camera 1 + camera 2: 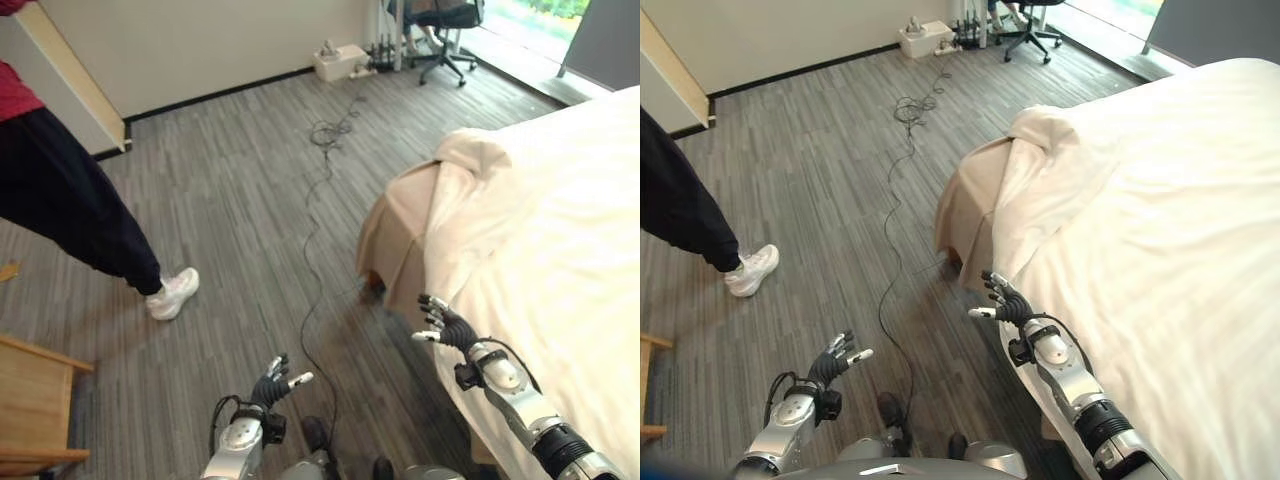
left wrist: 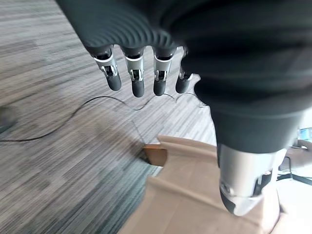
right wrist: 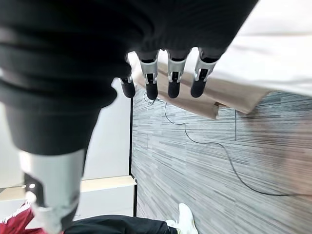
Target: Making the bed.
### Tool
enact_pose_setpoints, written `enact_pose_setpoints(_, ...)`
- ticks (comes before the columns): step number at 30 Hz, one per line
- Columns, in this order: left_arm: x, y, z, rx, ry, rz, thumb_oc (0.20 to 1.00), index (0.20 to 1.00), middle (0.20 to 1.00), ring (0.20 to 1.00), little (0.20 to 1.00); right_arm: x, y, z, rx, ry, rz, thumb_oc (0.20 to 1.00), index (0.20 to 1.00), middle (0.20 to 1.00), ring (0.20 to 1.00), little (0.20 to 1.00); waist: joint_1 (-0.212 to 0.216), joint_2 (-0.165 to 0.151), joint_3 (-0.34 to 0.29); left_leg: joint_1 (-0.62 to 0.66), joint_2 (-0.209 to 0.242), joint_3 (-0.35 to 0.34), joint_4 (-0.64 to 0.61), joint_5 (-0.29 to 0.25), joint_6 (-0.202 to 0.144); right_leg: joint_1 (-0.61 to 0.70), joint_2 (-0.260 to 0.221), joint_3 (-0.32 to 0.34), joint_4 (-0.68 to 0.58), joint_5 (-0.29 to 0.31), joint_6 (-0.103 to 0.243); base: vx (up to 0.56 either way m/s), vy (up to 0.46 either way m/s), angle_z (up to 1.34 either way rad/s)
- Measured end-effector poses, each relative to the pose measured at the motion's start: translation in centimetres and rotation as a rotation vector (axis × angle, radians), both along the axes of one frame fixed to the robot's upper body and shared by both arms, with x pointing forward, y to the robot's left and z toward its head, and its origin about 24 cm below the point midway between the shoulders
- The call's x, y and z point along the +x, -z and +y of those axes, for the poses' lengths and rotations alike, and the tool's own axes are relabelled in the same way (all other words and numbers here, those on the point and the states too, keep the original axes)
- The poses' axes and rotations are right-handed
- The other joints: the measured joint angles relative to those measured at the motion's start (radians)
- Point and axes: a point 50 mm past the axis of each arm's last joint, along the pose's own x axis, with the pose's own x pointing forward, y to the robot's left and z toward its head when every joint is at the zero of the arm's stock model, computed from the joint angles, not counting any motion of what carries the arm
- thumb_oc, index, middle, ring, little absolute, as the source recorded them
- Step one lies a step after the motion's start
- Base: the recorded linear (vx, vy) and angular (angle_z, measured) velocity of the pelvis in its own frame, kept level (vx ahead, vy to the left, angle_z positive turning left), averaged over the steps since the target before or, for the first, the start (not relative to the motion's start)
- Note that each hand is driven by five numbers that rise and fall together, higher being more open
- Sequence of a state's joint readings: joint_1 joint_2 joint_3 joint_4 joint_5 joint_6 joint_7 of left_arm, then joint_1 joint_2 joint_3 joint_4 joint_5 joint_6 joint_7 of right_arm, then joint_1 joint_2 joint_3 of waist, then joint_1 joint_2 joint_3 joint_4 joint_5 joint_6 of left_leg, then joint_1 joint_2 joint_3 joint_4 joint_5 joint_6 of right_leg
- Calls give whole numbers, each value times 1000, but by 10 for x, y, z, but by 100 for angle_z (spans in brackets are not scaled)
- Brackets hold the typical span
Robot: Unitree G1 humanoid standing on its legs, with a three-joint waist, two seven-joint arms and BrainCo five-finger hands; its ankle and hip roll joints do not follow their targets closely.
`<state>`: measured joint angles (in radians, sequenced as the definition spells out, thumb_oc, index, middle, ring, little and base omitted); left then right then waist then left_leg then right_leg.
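Walking along the bed (image 1: 560,230) is the step in hand, as I judge it: both hands hang free in front of the robot and neither touches any cloth. The right robot hand (image 1: 445,325) hovers just beside the near edge of the cream cover (image 1: 1160,230), fingers straight and spread, holding nothing; its wrist view shows the fingers (image 3: 173,78) relaxed in a row above the floor (image 1: 250,170). The left robot hand (image 1: 272,385) sits lower and farther from the bed, over bare floor, fingers likewise apart and empty.

The cover lies mostly smooth over the mattress, but at the far corner it is bunched and folded back (image 1: 1050,135), with a tan under-layer (image 1: 395,225) hanging down below it. That corner looks like the part that needs work.

To do this well, I would bring the right robot hand onto the cover's hanging edge first, pinching a good fold of cloth rather than a thin lip, since loose fabric slips out of smooth fingers. The left robot hand should close in and take the edge farther along, so the two can pull evenly and flatten the rumpled corner without dragging the whole sheet askew. A person (image 1: 70,210) stands on the floor well apart from the bed, and a cable (image 1: 315,250) trails across the boards near the bed's corner; stepping closer calls for care there
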<state>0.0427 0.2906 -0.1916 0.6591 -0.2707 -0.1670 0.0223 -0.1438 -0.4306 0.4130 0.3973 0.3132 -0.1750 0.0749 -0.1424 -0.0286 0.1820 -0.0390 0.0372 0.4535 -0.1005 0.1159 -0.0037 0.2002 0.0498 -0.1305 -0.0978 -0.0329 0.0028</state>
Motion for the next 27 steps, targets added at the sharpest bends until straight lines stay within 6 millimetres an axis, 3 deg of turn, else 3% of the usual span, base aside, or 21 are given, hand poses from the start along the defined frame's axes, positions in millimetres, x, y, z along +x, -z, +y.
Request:
enact_pose_setpoints(1, -1, 1, 1, 0, -13, 3, 1000, 1000, 1000, 1000, 1000, -4, 1, 0, 1, -3, 3, 1000, 1000, 1000, 1000, 1000, -24, 39, 0, 40, 16, -8, -1, 18, 105, 2, 29, -4, 56, -28, 24, 170, 159, 19)
enact_pose_setpoints(2, -2, 1, 3, 7, -10, 8, 1000, 1000, 1000, 1000, 1000, -6, 4, 0, 8, 6, 12, 1000, 1000, 1000, 1000, 1000, -26, 47, 1, 53, 25, -32, -1, -28, 103, -6, 37, 0, 105, -51, 41, 174, 160, 31)
enact_pose_setpoints(4, 5, -3, 4, 18, 6, -9, 1000, 1000, 1000, 1000, 1000, -7, 5, 5, 29, 2, 16, 1000, 1000, 1000, 1000, 1000, -30, 51, 7, 66, 28, -40, 2, -45, 118, -101, 18, -14, 306, -122, 67, 134, 155, 17)
enact_pose_setpoints(5, 6, -4, 5, 27, 13, -11, 1000, 1000, 1000, 1000, 1000, -8, 3, 8, 37, -6, 8, 1000, 1000, 1000, 1000, 1000, -30, 46, 4, 69, 11, -69, 7, -61, 128, -173, -29, -26, 458, -148, 90, 114, 146, 13)
enact_pose_setpoints(6, 7, -6, 10, 45, 16, -15, 1000, 1000, 1000, 1000, 1000, -5, -1, 14, 53, -17, -10, 1000, 1000, 1000, 1000, 1000, -43, 37, 9, 77, -22, -93, 7, -85, 146, -302, -87, -24, 738, -164, 131, 100, 97, 35)
enact_pose_setpoints(7, 9, -8, 12, 54, 18, -19, 1000, 1000, 1000, 1000, 1000, -6, -3, 17, 67, -19, -18, 1000, 1000, 1000, 1000, 1000, -59, 24, 10, 78, -45, -90, 7, -29, 91, -376, -141, -37, 876, -180, 140, 125, 63, 52)
enact_pose_setpoints(8, 12, -10, 11, 51, 22, -30, 1000, 1000, 1000, 1000, 1000, -7, -2, 17, 66, -23, -14, 1000, 1000, 1000, 1000, 1000, -65, 31, 13, 85, -55, -97, 7, -30, 89, -408, -164, -24, 873, -192, 143, 236, 73, 42)
enact_pose_setpoints(9, 14, -12, 11, 53, 17, -43, 1000, 1000, 1000, 1000, 1000, -5, -3, 19, 71, -24, -21, 1000, 1000, 1000, 1000, 1000, -69, 41, 24, 91, -59, -99, 15, -84, 124, -456, -179, 1, 867, -193, 147, 245, -71, 39)
enact_pose_setpoints(10, 17, -10, 13, 67, 13, -29, 1000, 1000, 1000, 1000, 1000, -3, -4, 26, 96, -26, -23, 1000, 1000, 1000, 1000, 1000, -81, 52, 35, 100, -62, -57, 9, -77, 75, -510, -229, -13, 759, -187, 139, 286, -134, 22)
enact_pose_setpoints(12, 16, -9, 17, 77, 7, -17, 1000, 1000, 1000, 1000, 1000, -3, -4, 25, 91, -28, -22, 1000, 1000, 1000, 1000, 1000, -71, 52, 35, 112, -61, -37, 9, -84, 59, -506, -240, -47, 517, -160, 115, 271, -183, -4)
enact_pose_setpoints(14, 11, -7, 23, 91, -1, -4, 1000, 1000, 1000, 1000, 1000, -2, -5, 25, 93, -27, -27, 1000, 1000, 1000, 1000, 1000, -73, 44, 31, 118, -58, -36, 9, -100, 35, -487, -219, -52, 280, -87, 134, 194, -160, -19)
enact_pose_setpoints(15, 12, -6, 25, 97, -4, 4, 1000, 1000, 1000, 1000, 1000, -3, -3, 22, 92, -14, -20, 1000, 1000, 1000, 1000, 1000, -83, 30, 25, 135, -67, -41, 9, -108, 32, -451, -214, -59, 87, 15, 144, 204, -217, 12)
enact_pose_setpoints(17, 11, -5, 20, 84, 6, 3, 1000, 1000, 1000, 1000, 1000, -4, 1, 19, 87, -2, -4, 1000, 1000, 1000, 1000, 1000, -104, 25, 23, 172, -64, -54, 9, -125, 10, -401, -216, -70, 12, 112, 129, 302, -239, 20)
enact_pose_setpoints(18, 7, -3, 19, 83, 7, 12, 1000, 1000, 1000, 1000, 1000, -6, 2, 19, 85, -3, 2, 1000, 1000, 1000, 1000, 1000, -94, 20, 14, 206, -56, -51, 9, -141, -15, -365, -205, -76, 15, 127, 115, 275, -231, -5)
enact_pose_setpoints(20, -7, 4, 18, 72, -1, 49, 1000, 1000, 1000, 1000, 1000, -5, 1, 15, 74, 0, -4, 1000, 1000, 1000, 1000, 1000, -93, 48, -17, 243, -1, -56, 45, -178, -73, -308, -158, -75, 6, 182, 87, 272, -300, -1)
enact_pose_setpoints(21, -7, 4, 18, 67, -5, 48, 1000, 1000, 1000, 1000, 1000, -4, 0, 11, 65, 6, -7, 1000, 1000, 1000, 1000, 1000, -83, 53, -18, 215, 28, -59, 130, -200, -102, -290, -136, -89, 1, 191, 72, 216, -263, 11)
enact_pose_setpoints(22, 1, 0, 16, 60, -10, 20, 1000, 1000, 1000, 1000, 1000, -4, 0, 9, 62, 15, -7, 1000, 1000, 1000, 1000, 1000, -60, 28, -19, 121, 75, -52, 358, -213, -121, -277, -141, -89, -7, 178, 49, 197, -187, 8)
enact_pose_setpoints(23, 3, -1, 13, 51, -9, 4, 1000, 1000, 1000, 1000, 1000, -2, -2, 6, 58, 16, -15, 1000, 1000, 1000, 1000, 1000, -44, 24, -20, 38, 126, -53, 548, -194, -139, -259, -135, -91, -7, 166, 28, 132, -108, -5)
enact_pose_setpoints(24, 2, 0, 7, 33, -8, 1, 1000, 1000, 1000, 1000, 1000, -1, -4, 3, 44, 15, -22, 1000, 1000, 1000, 1000, 1000, -31, 25, -18, 5, 182, -51, 638, -207, -157, -228, -120, -90, -7, 163, -25, 188, -64, -9)
enact_pose_setpoints(26, 2, -1, 3, 19, -5, -14, 1000, 1000, 1000, 1000, 1000, 3, -8, 2, 41, 15, -38, 1000, 1000, 1000, 1000, 1000, -28, 28, -14, -12, 240, -39, 593, -211, -163, -191, -89, -86, -7, 130, -52, 191, -19, -20)
enact_pose_setpoints(27, 5, -4, 2, 16, -2, -32, 1000, 1000, 1000, 1000, 1000, 3, -9, 2, 44, 16, -46, 1000, 1000, 1000, 1000, 1000, -32, 26, -13, -11, 242, -38, 516, -210, -162, -189, -84, -83, -7, 116, -55, 148, 20, -20)
